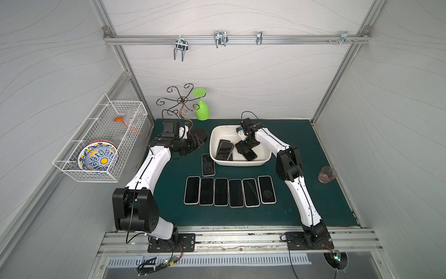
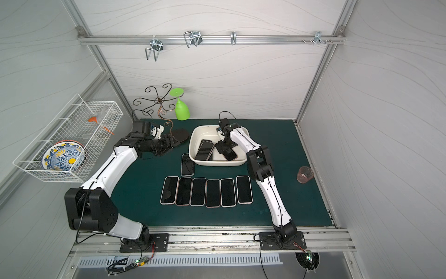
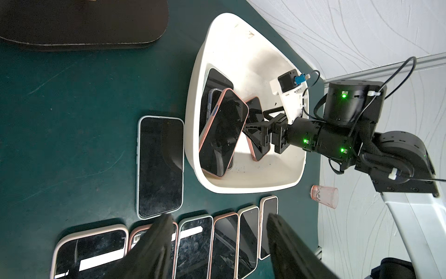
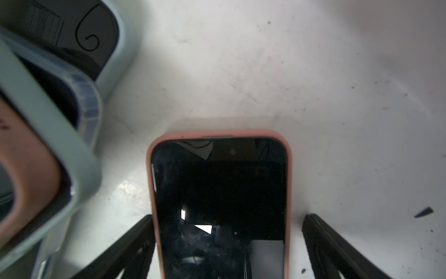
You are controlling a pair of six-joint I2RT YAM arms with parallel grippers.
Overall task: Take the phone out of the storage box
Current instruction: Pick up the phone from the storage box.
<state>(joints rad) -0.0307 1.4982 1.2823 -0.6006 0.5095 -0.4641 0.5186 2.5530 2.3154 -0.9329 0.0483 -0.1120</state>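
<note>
Green matting covers the counter (image 1: 277, 217); nearest, six phones (image 1: 220, 192) lie in a row, a seventh (image 1: 208, 164) at their 11 o'clock. At 12 o'clock the storage box (image 1: 241, 163) holds several more, so work remains: the right jaws straddle its pink-cased phone (image 4: 219, 205), spread, not yet gripping; the left jaws hang part-open, empty. Beyond, grey panels wall the cell

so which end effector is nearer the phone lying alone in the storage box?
Right. The right end effector straddles the lone phone inside the storage box, jaws open. The left end effector hovers outside it, over the mat.
</note>
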